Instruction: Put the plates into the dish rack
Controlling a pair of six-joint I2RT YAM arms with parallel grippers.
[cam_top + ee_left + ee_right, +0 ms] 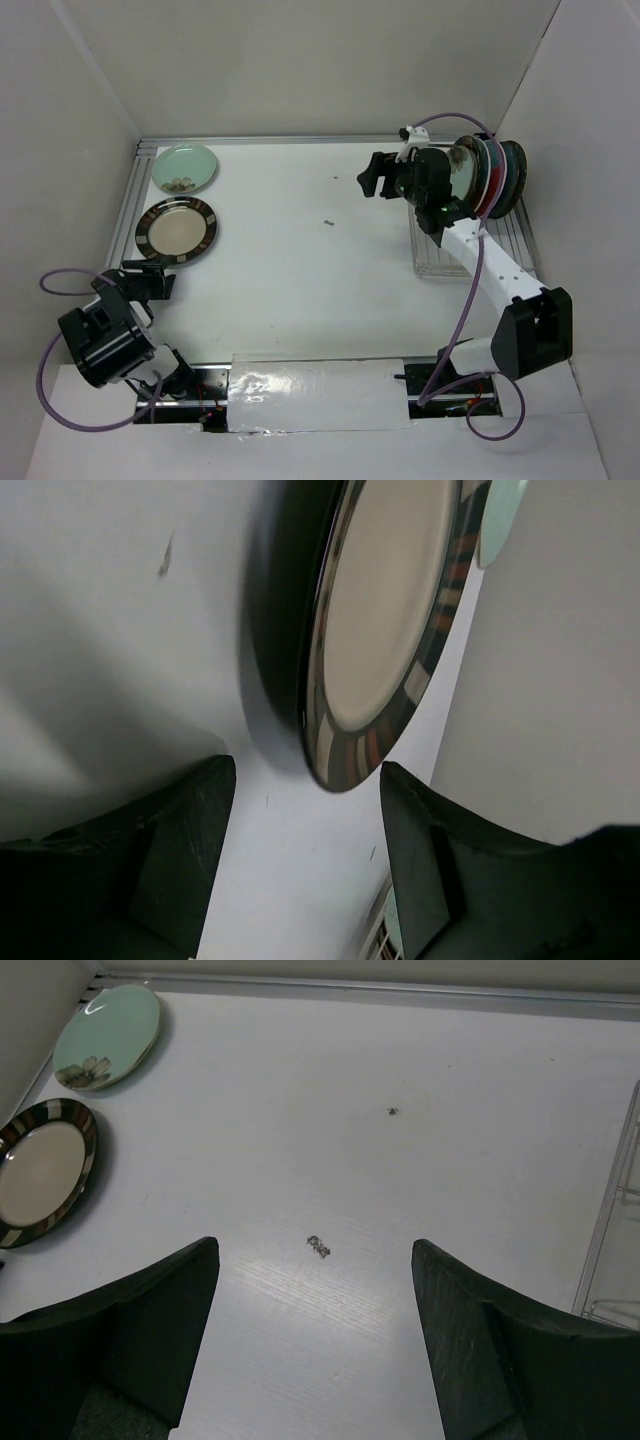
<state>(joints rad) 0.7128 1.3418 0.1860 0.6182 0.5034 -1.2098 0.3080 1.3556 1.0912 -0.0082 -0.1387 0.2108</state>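
Surface: white table (pixel 300 250) with a metal rail (pixel 300 140) at its far edge, enclosed by plain white walls (pixel 330 60). Two dark specks (pixel 318 1247) ahead of right gripper (pixel 315 1250).

Count: two plates lie flat. The striped plate (pixel 385 620) has its rim at the fingertips of left gripper (pixel 305 780); the mint plate (pixel 185 168) lies beyond it. Dish rack (pixel 440 262) beside right gripper holds standing plates (pixel 495 175), number unclear.

Both claws released, nothing gripped.

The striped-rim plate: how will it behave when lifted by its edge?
Probably stiff and breakable: the striped-rim plate looks like glazed ceramic. Its glossy rim may slip between the left fingers. Lying flat, it should not roll.
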